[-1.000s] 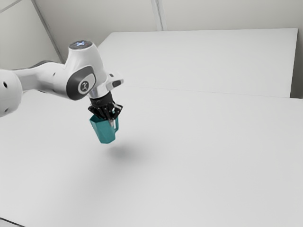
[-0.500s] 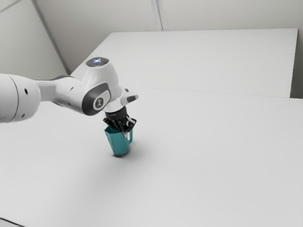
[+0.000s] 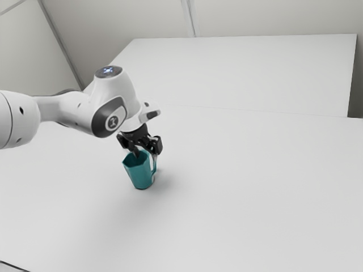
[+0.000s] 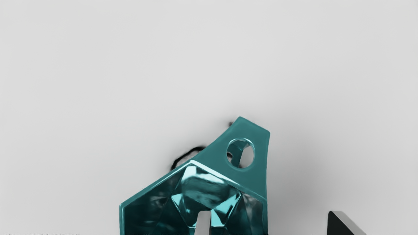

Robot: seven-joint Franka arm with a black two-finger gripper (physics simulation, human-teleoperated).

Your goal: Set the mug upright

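Just above the teal mug (image 3: 139, 174) is my gripper (image 3: 147, 154), its fingers apart. The mug stands roughly upright on the table, its mouth up and its handle toward the exterior view's right. In the wrist view my gripper (image 4: 268, 223) straddles one wall of the mug (image 4: 215, 163): one finger (image 4: 203, 223) is over the mug's opening, the other (image 4: 341, 225) is outside beyond the wall. A gap shows between the outer finger and the mug, so it is not gripped.
The white tabletop (image 3: 244, 198) surrounds the mug. A second white surface (image 3: 238, 71) lies farther back, and a dark edge crosses the exterior view's lower left corner.
The mug was first held in the air, tilted, then lowered to the table. Since then my fingers have spread and released it, and the hand has shifted slightly up and toward the exterior view's left.
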